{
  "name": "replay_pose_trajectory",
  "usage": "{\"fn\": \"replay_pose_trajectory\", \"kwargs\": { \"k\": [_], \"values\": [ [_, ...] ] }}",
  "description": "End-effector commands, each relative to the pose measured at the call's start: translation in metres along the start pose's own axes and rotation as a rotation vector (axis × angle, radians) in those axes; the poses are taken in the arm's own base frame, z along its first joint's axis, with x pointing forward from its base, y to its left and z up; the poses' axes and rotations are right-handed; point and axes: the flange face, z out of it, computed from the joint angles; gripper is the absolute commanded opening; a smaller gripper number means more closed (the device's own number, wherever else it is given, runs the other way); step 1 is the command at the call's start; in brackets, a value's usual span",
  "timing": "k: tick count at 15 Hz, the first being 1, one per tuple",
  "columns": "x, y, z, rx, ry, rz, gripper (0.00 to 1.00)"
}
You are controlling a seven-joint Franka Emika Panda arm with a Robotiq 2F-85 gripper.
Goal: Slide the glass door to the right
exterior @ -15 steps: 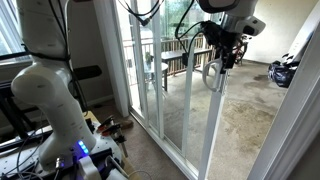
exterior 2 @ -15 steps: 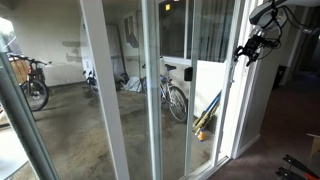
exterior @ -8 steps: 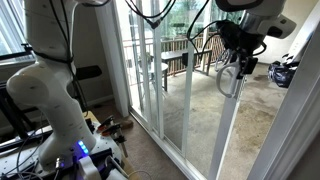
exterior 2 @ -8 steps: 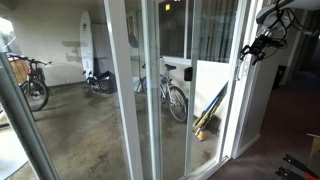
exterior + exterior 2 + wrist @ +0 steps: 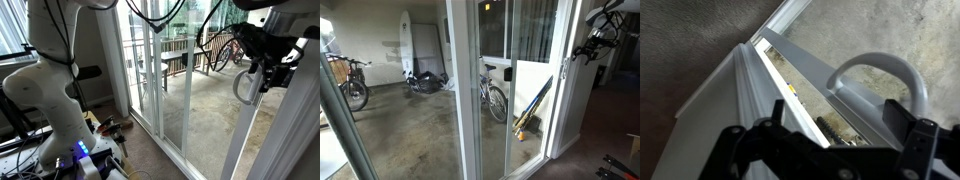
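- The tool (image 5: 267, 72) sits at the handle (image 5: 242, 86) on the glass door (image 5: 236, 140).
- A bicycle (image 5: 493, 97) stands behind the glass.
- The arm's base (image 5: 50, 100) stands before it, indoors.

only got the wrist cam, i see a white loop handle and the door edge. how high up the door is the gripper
observer: Fairly high. In an exterior view the gripper sits beside the loop handle on the edge stile of the glass door, well above the concrete floor.
operator: any room left to the right
observer: It looks so. In that view bare floor shows between the door's edge and a white frame at the picture's right.
operator: anything behind the glass
observer: A bicycle stands outside, behind the glass.
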Motion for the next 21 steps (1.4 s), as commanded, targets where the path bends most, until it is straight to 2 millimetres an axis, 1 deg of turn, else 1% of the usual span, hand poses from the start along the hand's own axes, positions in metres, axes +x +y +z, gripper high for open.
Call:
{"fn": "replay_pose_trajectory", "kwargs": {
  "k": [1, 3, 6, 8, 13, 17, 18, 19, 21],
  "values": [
    [-0.014, 0.036, 0.004, -0.078, -0.013, -0.036, 1.0],
    [-0.028, 0.043, 0.01, -0.11, -0.031, -0.057, 1.0],
    [-0.056, 0.036, 0.024, -0.148, -0.055, -0.131, 1.0],
    [-0.073, 0.024, 0.034, -0.17, -0.067, -0.175, 1.0],
    [-0.124, -0.019, 0.063, -0.232, -0.094, -0.292, 1.0],
    [-0.163, -0.047, 0.086, -0.262, -0.132, -0.38, 1.0],
    [-0.139, -0.042, 0.084, -0.248, -0.144, -0.352, 1.0],
    [-0.144, -0.046, 0.088, -0.247, -0.152, -0.361, 1.0],
    [-0.143, -0.047, 0.087, -0.248, -0.148, -0.362, 1.0]
  ]
}}
